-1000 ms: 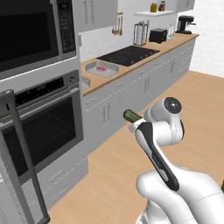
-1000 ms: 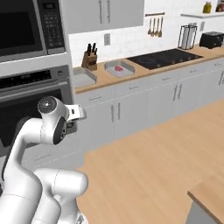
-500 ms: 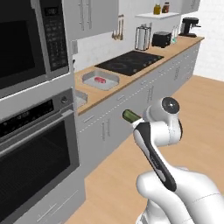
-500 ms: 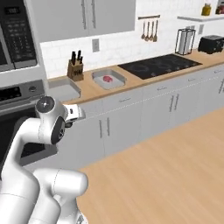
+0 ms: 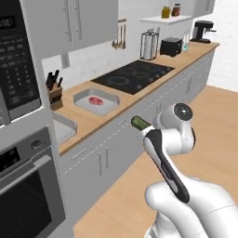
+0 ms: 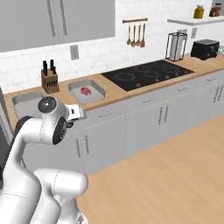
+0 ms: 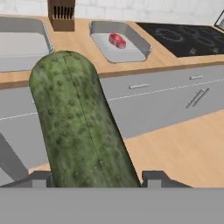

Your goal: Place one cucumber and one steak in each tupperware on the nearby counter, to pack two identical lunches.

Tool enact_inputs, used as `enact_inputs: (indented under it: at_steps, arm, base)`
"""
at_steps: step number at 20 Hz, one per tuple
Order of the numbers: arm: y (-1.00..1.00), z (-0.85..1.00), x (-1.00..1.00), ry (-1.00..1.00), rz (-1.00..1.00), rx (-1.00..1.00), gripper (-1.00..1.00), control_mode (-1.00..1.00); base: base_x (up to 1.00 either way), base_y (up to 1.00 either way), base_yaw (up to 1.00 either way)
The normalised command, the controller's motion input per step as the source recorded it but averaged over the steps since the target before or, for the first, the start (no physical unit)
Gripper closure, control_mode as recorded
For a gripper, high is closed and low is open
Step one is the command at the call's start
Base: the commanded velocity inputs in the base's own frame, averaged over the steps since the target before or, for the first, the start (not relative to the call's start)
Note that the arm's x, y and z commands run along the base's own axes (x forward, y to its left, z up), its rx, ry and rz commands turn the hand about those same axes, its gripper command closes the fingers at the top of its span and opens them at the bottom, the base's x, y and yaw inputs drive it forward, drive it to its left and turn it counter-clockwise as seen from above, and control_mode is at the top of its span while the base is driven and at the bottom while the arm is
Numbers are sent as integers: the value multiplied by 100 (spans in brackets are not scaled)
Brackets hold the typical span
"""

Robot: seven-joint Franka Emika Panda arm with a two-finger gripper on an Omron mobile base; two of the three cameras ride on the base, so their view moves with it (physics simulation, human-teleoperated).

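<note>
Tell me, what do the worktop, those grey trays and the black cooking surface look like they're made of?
The counter looks like light-brown wood with a matte finish, and faint grain shows. The tupperware with the steak looks like plain grey plastic or metal; its flat, dull surface leaves that open. The stovetop looks like smooth black glass, with faint ring markings. All of it is rendered, so these are guesses.

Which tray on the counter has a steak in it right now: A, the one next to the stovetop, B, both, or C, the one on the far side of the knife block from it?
A: the steak lies in the tupperware beside the stovetop; the other tray's visible part is bare.
</note>
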Motion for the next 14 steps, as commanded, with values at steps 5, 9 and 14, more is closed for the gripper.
enact_inputs:
  at_steps: [5, 9, 14]
  arm:
    - [0, 0, 0, 0, 0, 0, 100, 100]
    - [0, 0, 0, 0, 0, 0, 100, 100]
    - [0, 0, 0, 0, 0, 0, 100, 100]
  base:
    - [100, -2, 23]
    - [99, -22, 51]
    - [50, 2, 74]
